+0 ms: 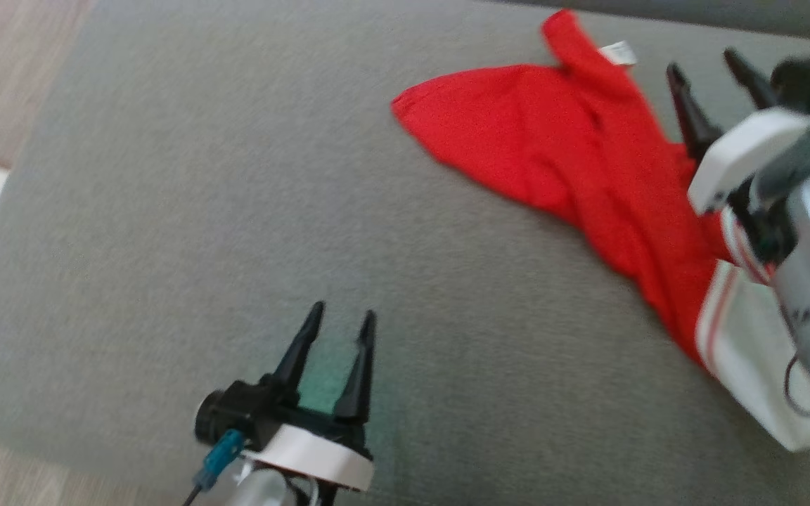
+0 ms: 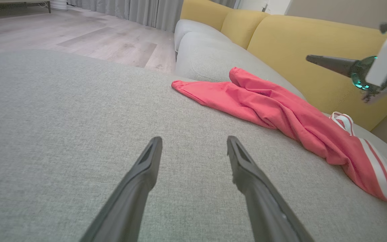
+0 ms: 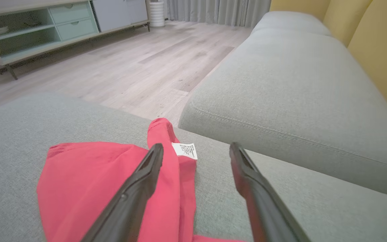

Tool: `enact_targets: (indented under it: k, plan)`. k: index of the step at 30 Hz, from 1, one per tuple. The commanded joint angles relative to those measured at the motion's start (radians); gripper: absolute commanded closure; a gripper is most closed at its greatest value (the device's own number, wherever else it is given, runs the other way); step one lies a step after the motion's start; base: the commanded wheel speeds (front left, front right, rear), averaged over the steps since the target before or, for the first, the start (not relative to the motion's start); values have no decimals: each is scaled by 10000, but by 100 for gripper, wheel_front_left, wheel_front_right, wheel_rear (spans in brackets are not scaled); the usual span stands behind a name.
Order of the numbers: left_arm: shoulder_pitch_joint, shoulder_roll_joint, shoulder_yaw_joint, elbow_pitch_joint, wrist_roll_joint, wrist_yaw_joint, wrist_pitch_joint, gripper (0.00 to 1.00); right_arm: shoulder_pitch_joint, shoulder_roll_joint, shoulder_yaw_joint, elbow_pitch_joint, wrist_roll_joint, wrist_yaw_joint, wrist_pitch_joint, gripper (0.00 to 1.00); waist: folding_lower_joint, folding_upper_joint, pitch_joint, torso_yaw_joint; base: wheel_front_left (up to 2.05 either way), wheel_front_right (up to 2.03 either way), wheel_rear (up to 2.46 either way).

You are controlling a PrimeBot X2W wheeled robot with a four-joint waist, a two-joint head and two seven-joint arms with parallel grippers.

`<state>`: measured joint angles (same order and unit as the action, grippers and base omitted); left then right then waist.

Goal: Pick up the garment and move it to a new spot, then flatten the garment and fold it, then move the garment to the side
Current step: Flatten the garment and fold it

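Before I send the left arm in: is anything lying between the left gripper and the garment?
Nothing visible does. Bare grey seat cushion is all that lies between the open left gripper and the garment, crumpled on the same cushion. The right gripper, open, hovers at the garment's right edge near its white label, off that path.

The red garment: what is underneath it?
The garment lies crumpled on a grey sofa cushion, which shows all around it. The patch of cushion directly beneath the cloth is covered, so anything there cannot be seen.
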<state>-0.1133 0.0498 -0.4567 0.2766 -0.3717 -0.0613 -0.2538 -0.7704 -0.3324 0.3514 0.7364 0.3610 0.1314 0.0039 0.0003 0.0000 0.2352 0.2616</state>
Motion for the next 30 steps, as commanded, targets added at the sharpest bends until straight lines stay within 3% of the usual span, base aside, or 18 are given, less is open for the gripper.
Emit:
enact_targets:
  k: [1,8,17,18,19,20,30]
  plan:
    - [-363,5,128,-373,-78,76,-80,0,-394,-57,221,-49,104,-7,132,0,-3,0,595,624,0,0,0]
    - [-655,5,-486,-639,-275,281,-80,0,-1539,-380,821,1271,410,-7,654,0,-3,0,1155,1194,0,0,0]
    - [-824,5,-727,-674,-360,376,-80,0,-1893,-445,1164,2114,905,-7,374,0,-3,0,1434,1368,0,0,0]
    - [-831,5,-725,-682,-368,385,-80,0,-1897,-435,1268,2118,992,-7,314,24,-3,0,1443,1369,0,0,0]
    - [-835,5,-725,-692,-366,394,-80,0,-1900,-430,1332,2116,1112,-7,222,65,-3,0,1448,1364,0,0,0]
    - [-835,5,-721,-702,-366,400,-80,0,-1908,-433,1403,2131,1204,-7,153,100,-3,0,1448,1356,0,0,0]
    - [-676,5,-551,-614,-304,386,-80,0,-2044,-245,2553,1261,1772,-7,-2004,100,-3,0,945,1253,0,0,0]
